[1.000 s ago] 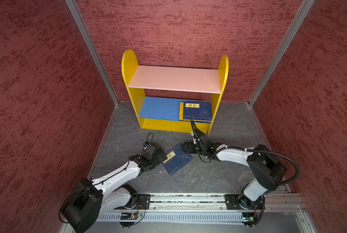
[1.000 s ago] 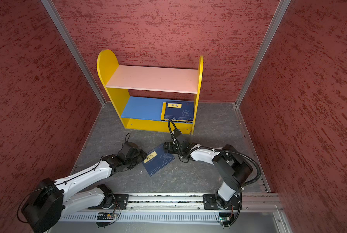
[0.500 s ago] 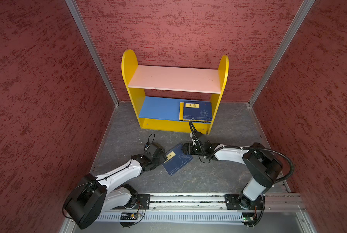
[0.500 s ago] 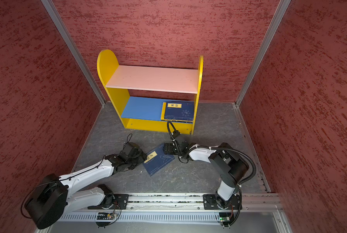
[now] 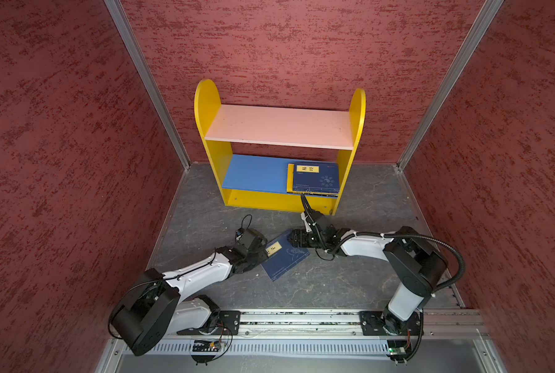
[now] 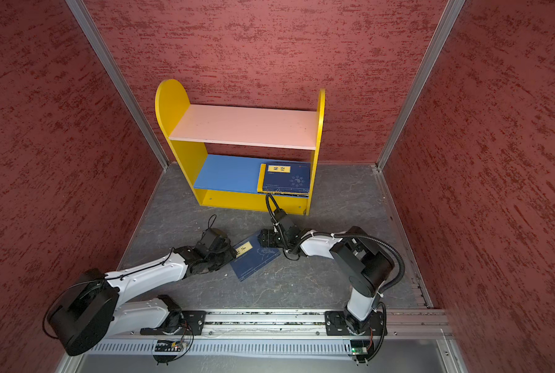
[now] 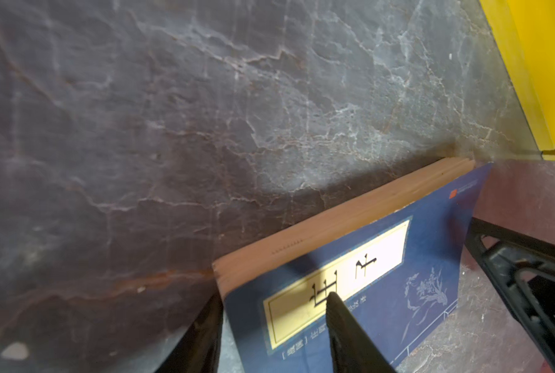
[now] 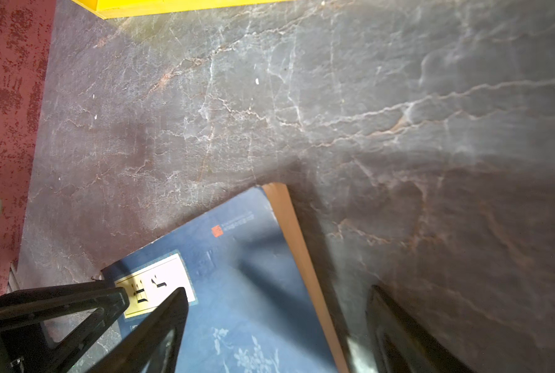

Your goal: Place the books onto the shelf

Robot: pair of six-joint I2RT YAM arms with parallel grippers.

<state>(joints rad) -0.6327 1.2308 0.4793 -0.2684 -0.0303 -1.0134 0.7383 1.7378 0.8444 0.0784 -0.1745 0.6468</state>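
Not much readable here tbh. Navy book on the floor point(image 7: 392, 310): its yellow label point(image 7: 376, 255) sits right under the left gripper point(image 7: 274, 300), one fingertip point(image 7: 334, 303) covering part, two big black characters, look like 庄子. Tiny bracketed print beside that fingertip is too blurry. Red seal stamp point(image 7: 453, 193) at the corner farthest from the gripper, unreadable. Book on the shelf point(image 6: 289, 184), well beyond that gripper: title label point(image 6: 278, 168) says 易经.

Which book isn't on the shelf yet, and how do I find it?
Find the yellow two-tier bookshelf against the red back wall. On the grey marbled floor just before it lies a thin navy paperback with a yellow label, between the left hand and right hand. Unlike the navy book stacked on the blue lower board, it sits skewed on the floor.
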